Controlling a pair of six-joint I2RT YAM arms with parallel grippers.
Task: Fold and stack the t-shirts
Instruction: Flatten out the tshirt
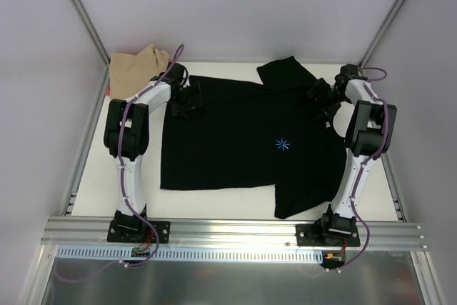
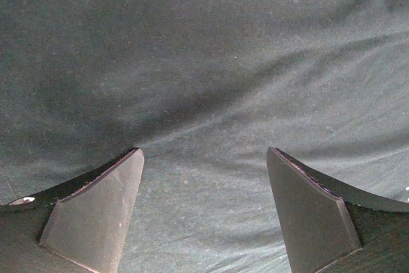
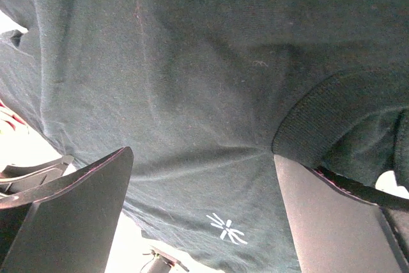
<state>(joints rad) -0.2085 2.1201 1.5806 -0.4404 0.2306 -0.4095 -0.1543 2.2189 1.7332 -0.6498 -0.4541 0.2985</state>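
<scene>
Top external view.

Item 1: black t-shirt (image 1: 235, 133), spread flat and front-up on the white table (image 1: 214, 205). A light-blue starburst mark (image 1: 283, 144) is shown on the chest.

Item 2: tan t-shirt (image 1: 139, 66), folded in the far left corner, just beyond and outward of the left gripper (image 1: 187, 99).

Item 3: left gripper, set down at the far left corner of the black t-shirt. Its jaws are held well apart and nothing is grasped. In the left wrist view only black cloth is seen between and ahead of the fingers (image 2: 96, 215), with creases drawn toward one fingertip.

Item 4: right gripper (image 1: 323, 101), placed at the neck end of the same shirt, on its far side. Its jaws are likewise released and wide, with nothing clasped. In the right wrist view the ribbed collar (image 3: 319, 119) is found just ahead of one finger (image 3: 332, 222). The starburst mark lies between the two fingers, back of their tips.
</scene>
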